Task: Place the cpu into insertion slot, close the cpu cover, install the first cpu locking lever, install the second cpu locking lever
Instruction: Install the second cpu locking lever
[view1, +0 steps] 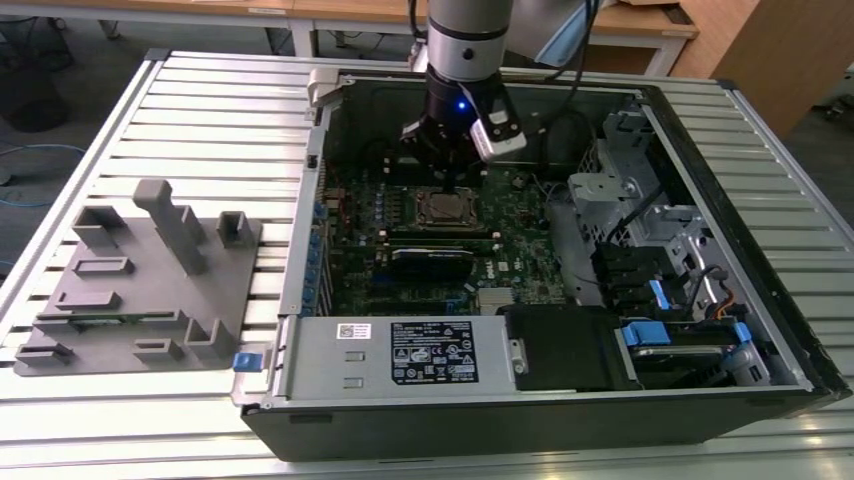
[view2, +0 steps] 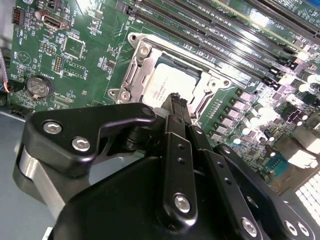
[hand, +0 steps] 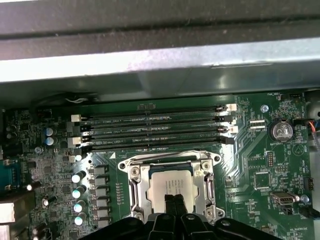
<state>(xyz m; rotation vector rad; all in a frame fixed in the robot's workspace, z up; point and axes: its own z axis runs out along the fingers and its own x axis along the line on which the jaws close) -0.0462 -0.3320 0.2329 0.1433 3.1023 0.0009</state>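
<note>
The cpu (hand: 170, 184), a flat square chip with a silvery-grey top, lies seated in the insertion slot (hand: 207, 160) on the green motherboard. The cpu cover (hand: 135, 187), a silvery frame plate, lies flat around the chip. In both wrist views my gripper (hand: 174, 201) is shut with nothing between its black fingers, and its tips hover just over the chip's near edge. The second wrist view shows the gripper (view2: 175, 102) above the cpu (view2: 167, 82) and the cover (view2: 131, 75). In the exterior view the gripper (view1: 447, 175) hangs inside the open case, right above the cpu (view1: 443, 208).
Black memory slots (hand: 150, 130) run beside the socket, and a coin battery (hand: 281, 131) sits nearby. The case wall (hand: 150, 55) rises close behind. A black expansion card (view1: 430, 262), power supply (view1: 400, 355) and drive cage (view1: 667, 250) fill the case. A grey fixture (view1: 147, 280) lies on the slatted table.
</note>
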